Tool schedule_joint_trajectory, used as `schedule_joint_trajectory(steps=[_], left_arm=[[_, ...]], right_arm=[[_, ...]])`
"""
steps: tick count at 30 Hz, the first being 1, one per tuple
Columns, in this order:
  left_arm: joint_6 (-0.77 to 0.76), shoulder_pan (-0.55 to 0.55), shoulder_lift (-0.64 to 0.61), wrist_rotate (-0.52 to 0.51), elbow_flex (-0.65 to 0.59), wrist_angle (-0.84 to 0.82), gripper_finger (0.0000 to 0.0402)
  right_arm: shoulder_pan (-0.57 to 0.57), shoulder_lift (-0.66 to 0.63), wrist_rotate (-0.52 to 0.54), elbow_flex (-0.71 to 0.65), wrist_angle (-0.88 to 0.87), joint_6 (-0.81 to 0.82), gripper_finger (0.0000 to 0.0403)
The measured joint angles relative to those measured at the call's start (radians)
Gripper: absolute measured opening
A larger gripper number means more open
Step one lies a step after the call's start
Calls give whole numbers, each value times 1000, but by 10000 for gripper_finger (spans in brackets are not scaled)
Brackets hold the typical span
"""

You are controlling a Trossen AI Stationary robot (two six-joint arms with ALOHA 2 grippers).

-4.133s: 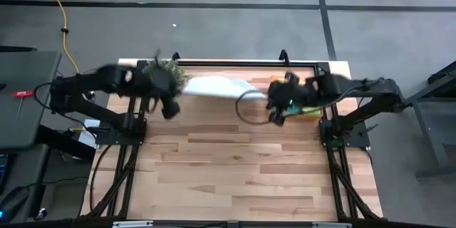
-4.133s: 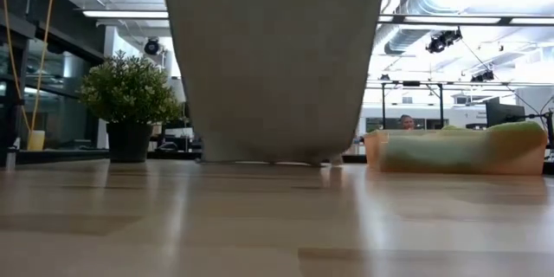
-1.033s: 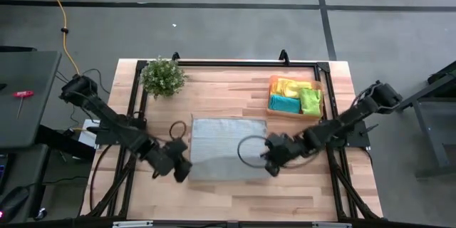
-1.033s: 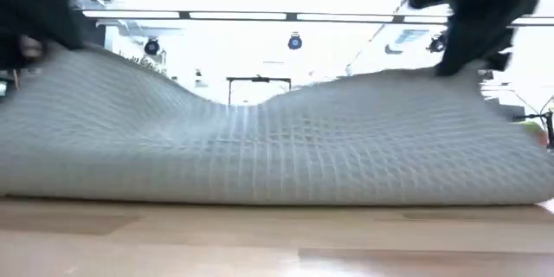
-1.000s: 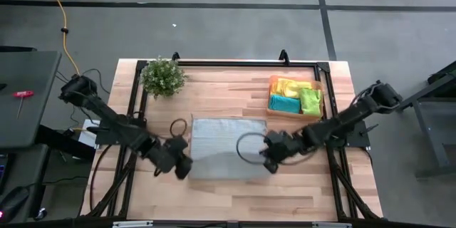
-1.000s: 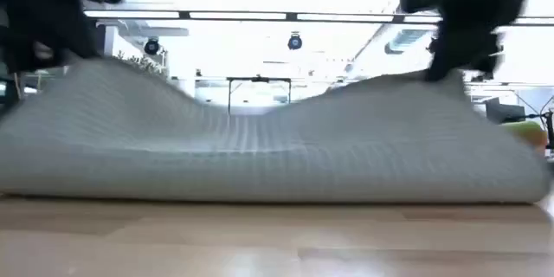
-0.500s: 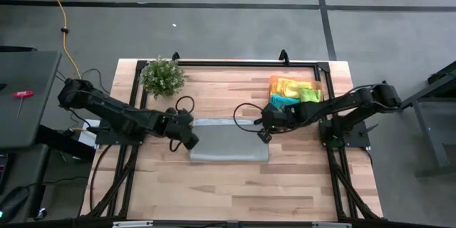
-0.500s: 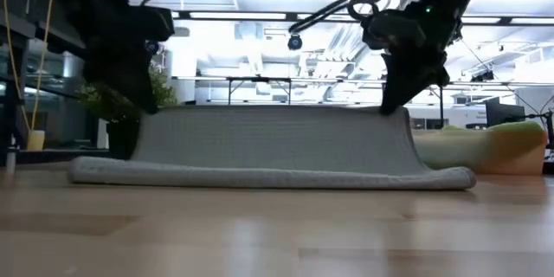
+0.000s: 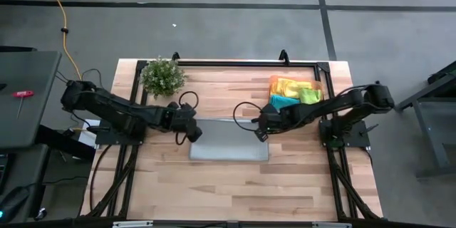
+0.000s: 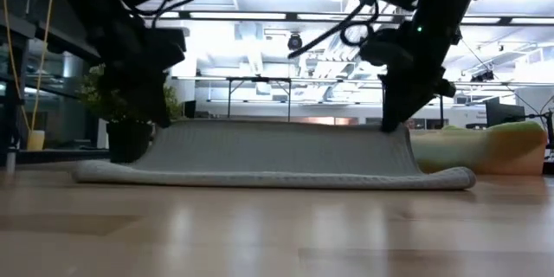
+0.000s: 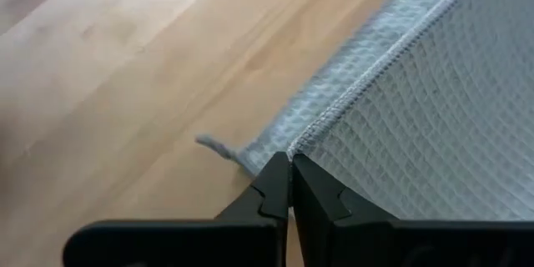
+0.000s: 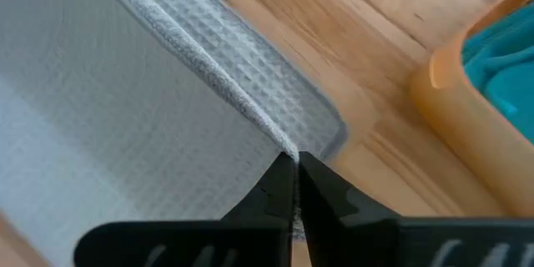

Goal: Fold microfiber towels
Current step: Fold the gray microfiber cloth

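Nearest to where I stand, low in the middle of the high view, the pale grey-blue towel [image 9: 229, 142] lies on the wooden worktop [image 9: 235, 185] with its far half flat and its near half being brought over on top, so the first fold looks almost made. The top layer is not yet laid down: in the low view it stands a little proud of the bottom layer, held up at both far corners. The left pincer [image 9: 192, 132], just left of centre, is clamped tight on the towel's upper-left corner; its wrist view shows the hemmed edge running right into the shut tips. The right pincer [image 9: 259, 131], just right of centre, pinches the upper-right corner the same way. I judge that what remains for this cloth is to match the edges, let go, and perhaps fold it once more. Farther back, upper right, the orange tray [image 9: 314, 83] holds the yellow [image 9: 288, 86], teal [image 9: 279, 102] and lime green [image 9: 309, 95] cloths bunched together, apparently unfolded. The small plant [image 9: 162, 76] sits upper left.
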Motion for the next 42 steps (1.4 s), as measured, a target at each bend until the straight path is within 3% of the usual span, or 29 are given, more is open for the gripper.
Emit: schedule_joint_trajectory(steps=[12, 26, 33, 37, 42], left_arm=[[-12, 46, 58, 68, 0, 12, 0], [-68, 49, 58, 35, 0, -8, 2], [-43, 49, 58, 35, 0, -17, 25], [-42, 49, 58, 32, -1, -39, 58], [13, 72, 40, 42, -1, -56, 113]], right_arm=[[-36, 69, 7, -1, 47, -38, 0], [-84, 68, -24, -1, 54, -46, 0], [-84, 68, -28, -2, 58, -46, 1], [-88, 68, -39, -3, 51, -63, 29], [-119, 53, -36, -3, 28, -65, 112]])
